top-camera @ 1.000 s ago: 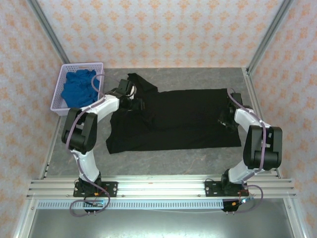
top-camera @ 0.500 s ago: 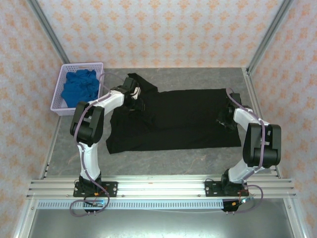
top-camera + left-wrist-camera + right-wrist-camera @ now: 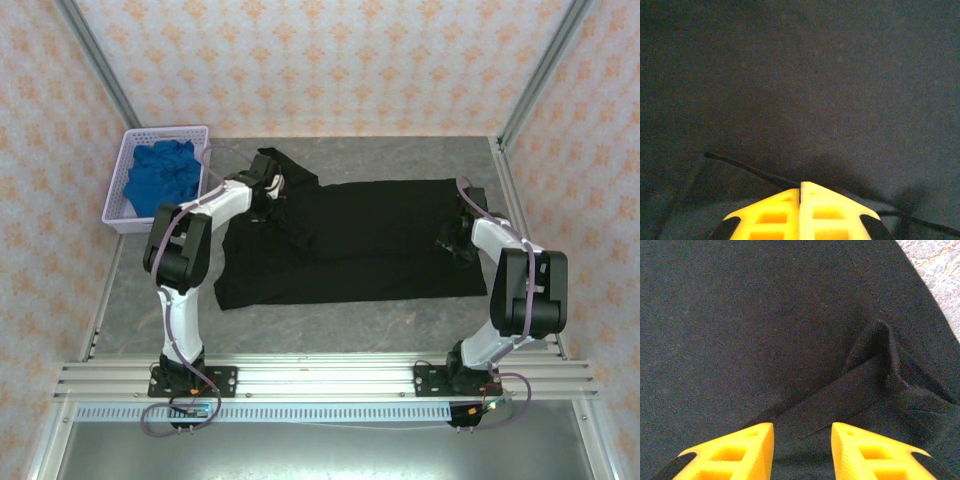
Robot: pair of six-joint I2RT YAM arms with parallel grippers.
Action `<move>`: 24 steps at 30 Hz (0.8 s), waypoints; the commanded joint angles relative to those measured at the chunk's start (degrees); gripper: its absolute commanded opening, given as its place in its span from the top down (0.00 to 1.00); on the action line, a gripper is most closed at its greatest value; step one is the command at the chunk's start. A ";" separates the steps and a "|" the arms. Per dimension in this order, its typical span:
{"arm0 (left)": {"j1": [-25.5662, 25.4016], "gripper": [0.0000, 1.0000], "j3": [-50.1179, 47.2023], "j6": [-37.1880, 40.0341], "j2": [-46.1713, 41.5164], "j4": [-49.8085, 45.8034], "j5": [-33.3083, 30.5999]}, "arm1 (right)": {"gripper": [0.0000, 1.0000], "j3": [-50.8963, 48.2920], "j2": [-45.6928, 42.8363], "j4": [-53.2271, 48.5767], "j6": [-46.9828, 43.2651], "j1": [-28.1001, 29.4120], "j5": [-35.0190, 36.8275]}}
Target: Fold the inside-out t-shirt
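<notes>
Inside-out t-shirt flat; left claw closed, hold unclear; right claw parted, empty.

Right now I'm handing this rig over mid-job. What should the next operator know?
Left hand: shut, tips at a fabric edge near the far-left corner of the t-shirt; I cannot confirm a pinch.
Right hand: open, over a raised fold near the shirt's right edge, holding nothing.
Shirt: spread across the table, rumpled at its left end. The blue cloth sits in the basket.
Done: shirt laid out. Left: every fold.
</notes>
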 commanded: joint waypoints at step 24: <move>-0.55 0.42 -17.20 -11.17 -17.62 8.23 -3.32 | 0.60 4.52 2.79 0.90 -1.82 2.58 -0.45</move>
